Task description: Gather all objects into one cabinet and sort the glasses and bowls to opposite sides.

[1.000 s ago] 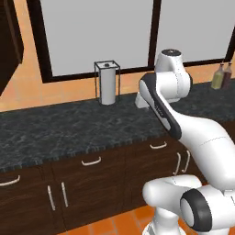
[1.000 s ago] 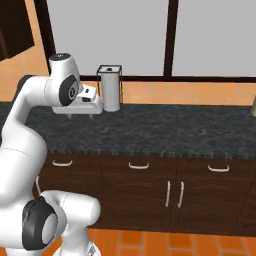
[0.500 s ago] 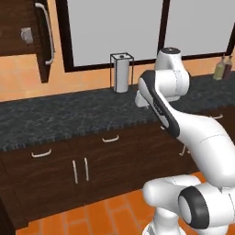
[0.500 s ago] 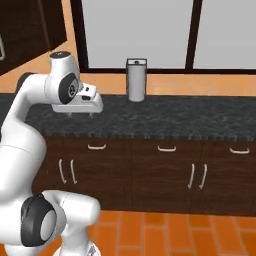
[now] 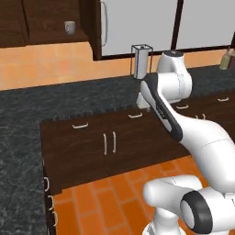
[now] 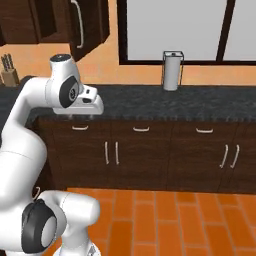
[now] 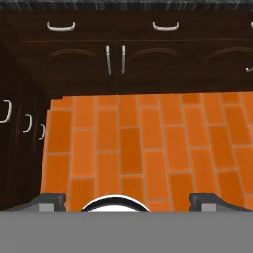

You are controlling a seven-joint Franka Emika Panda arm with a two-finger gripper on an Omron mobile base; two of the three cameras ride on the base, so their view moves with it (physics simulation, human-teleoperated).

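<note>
The robot's arm [image 5: 183, 124] is glossy white, built of thick rounded links that swell at each bend. Dark grey discs cap the joints, ringed in black. Its hand [image 6: 92, 102] is a blocky white piece with a small dark panel on its face.

Grey-beige cup [image 5: 69, 27] stands on the shelf of the open dark cabinet [image 5: 48, 20], upper left. Paper-towel holder [image 5: 141, 62] on the black counter [image 5: 69, 98]. Bottle [image 5: 225, 59] at far right. Arm [image 5: 174, 105] rises at right.
</note>
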